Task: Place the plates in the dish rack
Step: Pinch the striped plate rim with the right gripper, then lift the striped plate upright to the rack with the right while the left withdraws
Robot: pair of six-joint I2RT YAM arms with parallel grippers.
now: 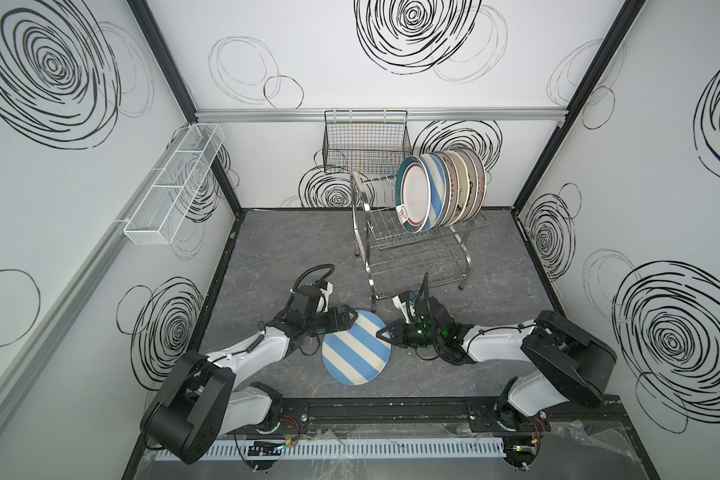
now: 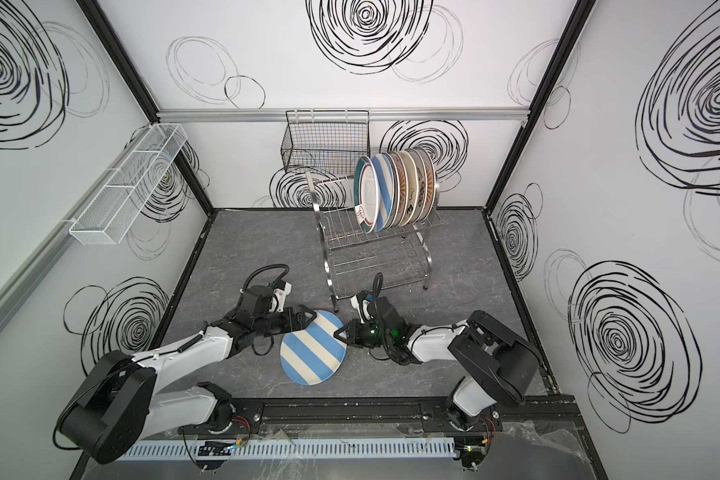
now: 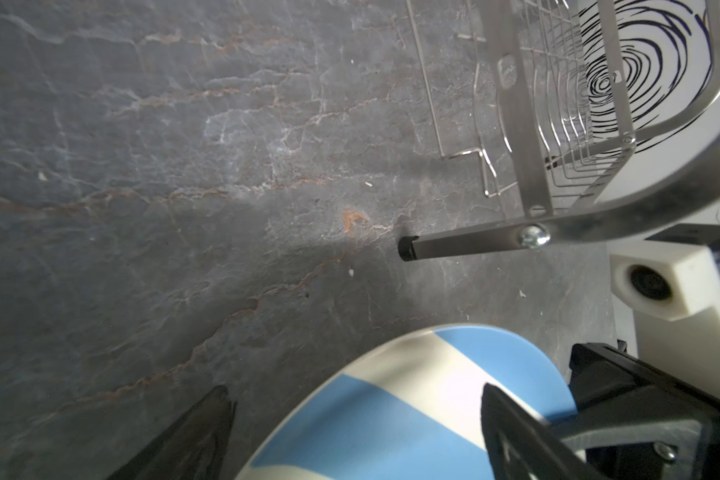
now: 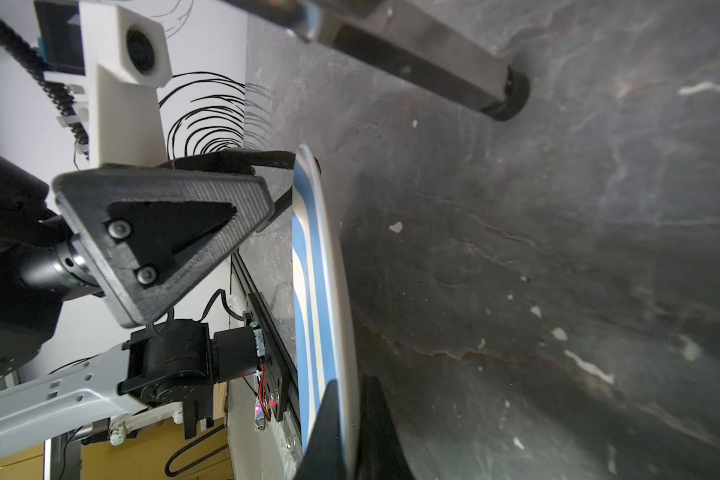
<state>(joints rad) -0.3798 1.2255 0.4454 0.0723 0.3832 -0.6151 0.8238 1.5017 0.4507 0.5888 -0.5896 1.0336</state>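
Right wrist view: the right gripper [image 4: 350, 419] was clamped on the striped plate [image 4: 308, 291] rim. The plate sat tilted over the table [image 1: 275, 249], before the dish rack [image 1: 416, 249]. The left gripper [image 1: 344, 321] jaws stood apart.

Both top views look down from high up at the front, over the two arms, toward the back wall. They sit side by side and show almost the same whole scene: the gray floor [image 1: 287, 241], the dish rack [image 1: 416, 249] and the striped plate [image 1: 356, 349]. The left wrist camera sits very close over that plate and looks across the floor at a rack leg [image 3: 454, 243]. The right wrist camera sits right at the plate's rim and sees it from the side. Both wrist views share the plate and a black-tipped rack leg.
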